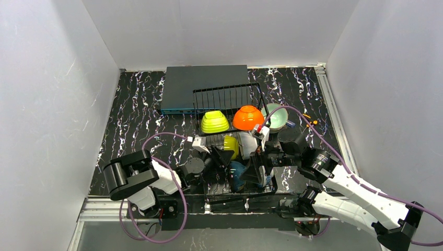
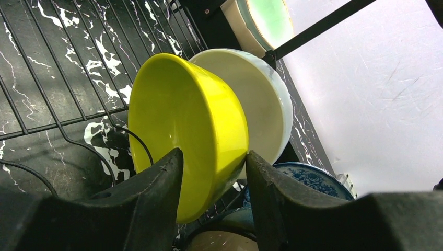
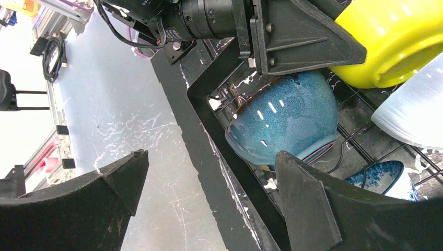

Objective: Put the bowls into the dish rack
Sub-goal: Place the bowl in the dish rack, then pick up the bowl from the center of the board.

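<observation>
The yellow bowl [image 2: 183, 115] stands on its edge in the dish rack [image 2: 52, 68]. Its mouth faces the left of the left wrist view, and it fills the middle of that frame. Your left gripper [image 2: 214, 157] is partly open around it, with one finger inside the mouth and the other against the outer wall, so the bowl's lower wall is between them. Just behind it, toward the upper right, the white bowl [image 2: 264, 99] leans on edge; you cannot tell whether the two touch. The mint bowl [image 2: 264, 18] shows at the top edge. The blue-white patterned bowl [image 2: 311, 178] peeks out at the lower right, past the right-hand finger.

In the right wrist view the teal bowl [image 3: 284, 120] lies tilted at the rack's near rim, centre right of the frame, with its outer side toward the camera. Your right gripper [image 3: 211, 156] is spread wide open. The teal bowl sits just above the finger on the right side of that frame, outside the gap.

From above, the lime green bowl [image 1: 214, 122] and the orange bowl [image 1: 248, 117] sit upside down side by side in the rack, at the frame's centre. The flat dark grey box [image 1: 203, 86] lies behind them on the black marbled table [image 1: 136, 115].
</observation>
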`<state>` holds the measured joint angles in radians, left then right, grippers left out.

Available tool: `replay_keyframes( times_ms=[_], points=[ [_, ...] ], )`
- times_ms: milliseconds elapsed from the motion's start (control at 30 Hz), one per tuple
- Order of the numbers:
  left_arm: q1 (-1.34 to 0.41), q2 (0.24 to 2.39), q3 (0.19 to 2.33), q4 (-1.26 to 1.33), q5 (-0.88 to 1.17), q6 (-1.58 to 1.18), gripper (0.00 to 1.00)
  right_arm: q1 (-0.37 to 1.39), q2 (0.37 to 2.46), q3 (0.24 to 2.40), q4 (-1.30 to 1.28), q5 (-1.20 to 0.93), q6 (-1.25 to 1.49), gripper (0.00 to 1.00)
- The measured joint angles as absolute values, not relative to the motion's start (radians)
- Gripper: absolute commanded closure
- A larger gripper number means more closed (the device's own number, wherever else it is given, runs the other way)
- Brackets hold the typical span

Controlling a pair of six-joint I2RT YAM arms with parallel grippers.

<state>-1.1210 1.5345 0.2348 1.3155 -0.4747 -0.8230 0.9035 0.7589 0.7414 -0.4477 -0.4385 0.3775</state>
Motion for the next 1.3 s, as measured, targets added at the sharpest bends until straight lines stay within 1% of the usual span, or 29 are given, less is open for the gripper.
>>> replay_keyframes(
  times_ms=[33, 100, 167, 200, 233, 267, 400, 800, 1067, 1300],
  points=[
    [-1.121, 1.535, 0.236, 1.316, -0.474, -0.823, 0.52, 0.904, 0.759, 0.741, -0.448, -0.437, 0.377, 0.02],
    [-1.121, 1.538, 0.240, 1.315, -0.472, -0.821, 0.38, 0.904, 0.759, 0.741, -0.448, -0.436, 0.377, 0.02],
    [-1.121, 1.538, 0.241, 1.314, -0.470, -0.817, 0.28, 0.904, 0.759, 0.741, -0.448, -0.435, 0.375, 0.02],
    [-1.121, 1.538, 0.241, 1.314, -0.470, -0.814, 0.20, 0.904, 0.759, 0.741, -0.448, -0.435, 0.374, 0.02],
    [-1.121, 1.536, 0.241, 1.310, -0.472, -0.814, 0.08, 0.904, 0.759, 0.741, -0.448, -0.435, 0.374, 0.02],
    [-1.122, 1.531, 0.239, 1.304, -0.476, -0.812, 0.03, 0.904, 0.759, 0.741, -0.448, -0.433, 0.373, 0.02],
    [-1.137, 1.461, 0.210, 1.253, -0.493, -0.808, 0.02, 0.904, 0.759, 0.741, -0.448, -0.431, 0.370, 0.01],
    [-1.153, 1.145, 0.123, 1.089, -0.498, -0.814, 0.02, 0.904, 0.756, 0.741, -0.447, -0.419, 0.369, 0.01],
    [-1.153, 0.838, 0.077, 0.793, -0.473, -0.779, 0.02, 0.904, 0.705, 0.741, -0.464, -0.352, 0.370, 0.01],
    [-1.153, 0.593, 0.075, 0.534, -0.466, -0.757, 0.02, 0.904, 0.583, 0.734, -0.511, -0.174, 0.405, 0.01]
  ],
)
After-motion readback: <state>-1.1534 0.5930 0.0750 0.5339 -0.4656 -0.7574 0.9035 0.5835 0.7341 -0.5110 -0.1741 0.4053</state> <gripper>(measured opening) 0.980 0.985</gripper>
